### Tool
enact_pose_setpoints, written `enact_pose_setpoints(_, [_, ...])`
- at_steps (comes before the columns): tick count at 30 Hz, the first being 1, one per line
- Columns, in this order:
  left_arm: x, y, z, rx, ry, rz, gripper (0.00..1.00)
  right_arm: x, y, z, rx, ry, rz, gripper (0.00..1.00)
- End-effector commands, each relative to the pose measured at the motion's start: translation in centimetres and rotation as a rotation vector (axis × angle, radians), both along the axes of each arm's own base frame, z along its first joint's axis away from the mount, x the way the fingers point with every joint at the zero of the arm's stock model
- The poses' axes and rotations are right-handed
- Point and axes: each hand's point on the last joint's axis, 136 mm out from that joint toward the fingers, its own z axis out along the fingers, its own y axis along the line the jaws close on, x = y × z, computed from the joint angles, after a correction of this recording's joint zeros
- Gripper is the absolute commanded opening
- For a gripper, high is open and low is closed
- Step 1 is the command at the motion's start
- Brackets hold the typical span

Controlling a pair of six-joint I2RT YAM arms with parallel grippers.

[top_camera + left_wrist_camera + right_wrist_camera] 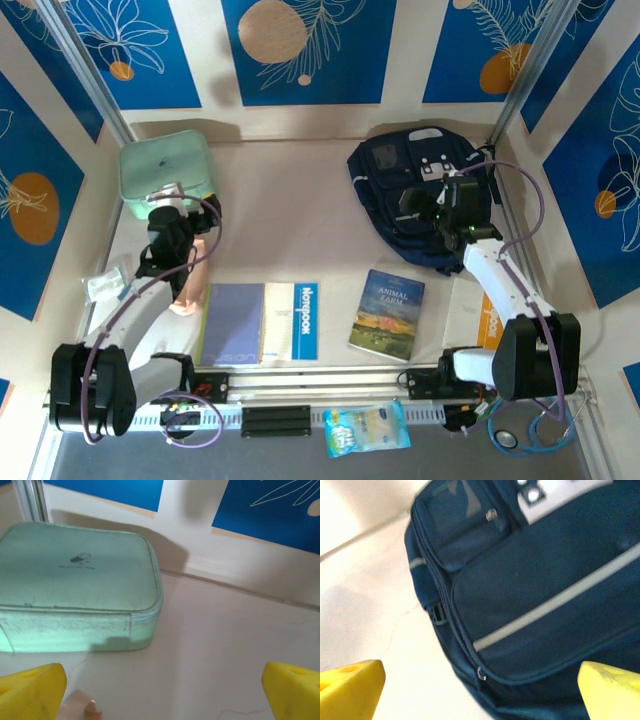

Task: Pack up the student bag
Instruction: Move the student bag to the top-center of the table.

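Top external view gave us the whole pale surface [300,200], and the biggest thing on it was the student bag [385,170], lying flat at the far right with its front pocket and pale stripe facing up. That looked like a sensible lie for reaching its zips, though the right arm covered the bag's middle and no open compartment could be made out.

Over at far left sat the mint green lidded case [165,165], shut, with a small printed mark on its lid too faint to read.

Along the near edge lay the cargo, I'd judge: a lilac notebook [233,323] touching a blue-and-white "Notebook" book [295,320], then an "Animal Farm" book [387,313] apart to the right. A snack packet [367,428] rested down by the arm bases. Nothing seemed packed yet.

Right pincer [480,689] hung above the bag's lower zip seam, yellow tips wide apart and empty. Left pincer [162,690] faced the mint case, equally spread and holding nothing. A pinkish scrap [80,707] beneath it was cut off; I couldn't name it.
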Motion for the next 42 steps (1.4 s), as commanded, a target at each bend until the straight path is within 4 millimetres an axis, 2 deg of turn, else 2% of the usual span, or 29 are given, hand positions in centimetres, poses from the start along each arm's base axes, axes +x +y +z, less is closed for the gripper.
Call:
enact_pose_setpoints(1, [-0.6,-1.7,-1.4,-0.141,0.09,-0.064,1.0,-2.2,0.3,-3.0,0.089,0.207,-0.037,1.0])
enact_pose_setpoints(3, [-0.2,-3.0,-1.1,-0.166,0.083,-0.134,1.0,-2.2,-0.4,-3.9,0.09,0.251,-0.063,1.0])
enact_pose_setpoints(6, [0.5,-4.4,-1.1,-0.215,0.101,-0.2,1.0,-1.5,-0.3,-5.3,0.103,0.315,-0.054,0.99])
enact_pose_setpoints(12, [1.7,-6.4,-1.7,-0.293,0.144,-0.29,1.0,1.1,0.1,-8.4,0.108,0.4,-0.05,0.96])
enact_pose_setpoints(14, [1.7,-6.7,-2.1,-0.31,0.162,-0.303,1.0,2.0,0.7,-9.1,0.099,0.417,-0.035,0.92])
enact_pose_setpoints(16, [1.6,-7.1,-2.4,-0.317,0.177,-0.318,1.0,2.5,1.9,-10.0,0.042,0.433,-0.024,0.92])
enact_pose_setpoints(19, [1.5,-7.1,-3.1,-0.313,0.209,-0.321,1.0,3.3,5.2,-10.8,0.04,0.451,0.036,0.92])
enact_pose_setpoints(27, [1.1,-8.0,-4.3,-0.349,0.272,-0.349,1.0,4.9,16.7,-11.8,0.137,0.463,0.252,0.91])
enact_pose_setpoints(30, [1.2,-9.6,-5.1,-0.386,0.334,-0.424,1.0,5.1,21.4,-10.5,0.209,0.424,0.372,0.91])
enact_pose_setpoints(33, [1.2,-12.0,-6.1,-0.437,0.416,-0.517,1.0,5.3,23.9,-7.5,0.237,0.353,0.448,0.92])
enact_pose_setpoints(35, [1.3,-13.6,-6.8,-0.462,0.465,-0.553,1.0,5.3,23.7,-4.9,0.255,0.288,0.455,0.94])
enact_pose_setpoints(38, [1.4,-16.3,-8.0,-0.49,0.558,-0.591,0.92,5.3,21.2,-1.5,0.276,0.205,0.408,0.96])
enact_pose_setpoints(40, [1.5,-18.2,-8.7,-0.512,0.605,-0.616,0.88,4.9,18.7,-0.5,0.287,0.184,0.354,0.96])
enact_pose_setpoints(42, [1.7,-20.4,-9.3,-0.53,0.635,-0.641,0.84,4.1,16.0,-0.3,0.285,0.182,0.3,0.96])
